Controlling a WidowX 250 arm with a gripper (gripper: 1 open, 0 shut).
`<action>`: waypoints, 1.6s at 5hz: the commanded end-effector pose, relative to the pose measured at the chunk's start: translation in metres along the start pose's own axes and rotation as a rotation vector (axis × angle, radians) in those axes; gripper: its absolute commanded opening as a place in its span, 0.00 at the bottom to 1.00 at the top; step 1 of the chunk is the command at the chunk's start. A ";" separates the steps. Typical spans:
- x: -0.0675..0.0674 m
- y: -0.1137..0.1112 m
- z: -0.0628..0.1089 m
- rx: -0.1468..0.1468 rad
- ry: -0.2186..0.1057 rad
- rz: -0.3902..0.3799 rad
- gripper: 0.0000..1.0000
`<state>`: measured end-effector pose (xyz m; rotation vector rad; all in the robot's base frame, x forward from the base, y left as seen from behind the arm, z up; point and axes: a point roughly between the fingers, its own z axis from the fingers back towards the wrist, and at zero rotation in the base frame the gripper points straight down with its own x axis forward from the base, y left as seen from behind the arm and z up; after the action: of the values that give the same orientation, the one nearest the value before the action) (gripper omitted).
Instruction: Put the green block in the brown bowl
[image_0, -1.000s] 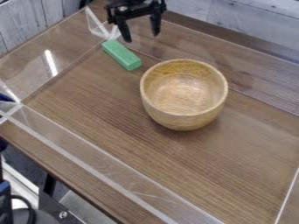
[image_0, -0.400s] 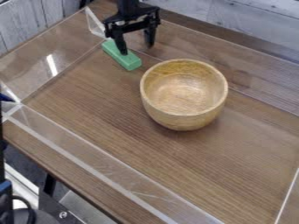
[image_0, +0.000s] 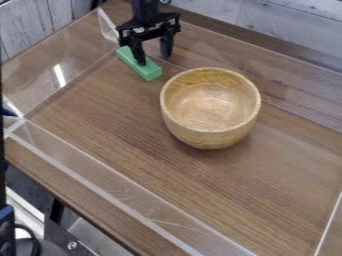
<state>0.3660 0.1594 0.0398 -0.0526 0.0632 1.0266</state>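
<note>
The gripper (image_0: 150, 46) points down, its fingers spread, one over the green block (image_0: 139, 64) and the other off to its right. Whether they touch it is unclear. The brown bowl (image_0: 210, 106) sits well apart.

Even, bright diffuse lighting; white glare streaks on the clear acrylic tray wall (image_0: 54, 72); low-resolution frame, soft throughout, faint shadows.

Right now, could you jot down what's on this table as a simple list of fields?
surface: wooden table with clear walls
green block: lies flat near the far left corner
brown bowl: upright, empty, right of the block, apart from it
gripper: points down over the block's far end, one finger over it, the other right of it
block in bowl: not yet
</note>
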 end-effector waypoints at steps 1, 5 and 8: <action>0.002 -0.005 0.012 -0.026 -0.037 -0.008 0.00; -0.050 -0.022 0.099 -0.158 0.033 -0.213 0.00; -0.079 -0.036 0.095 -0.154 0.044 -0.293 0.00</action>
<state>0.3527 0.0764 0.1203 -0.2137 0.0892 0.7387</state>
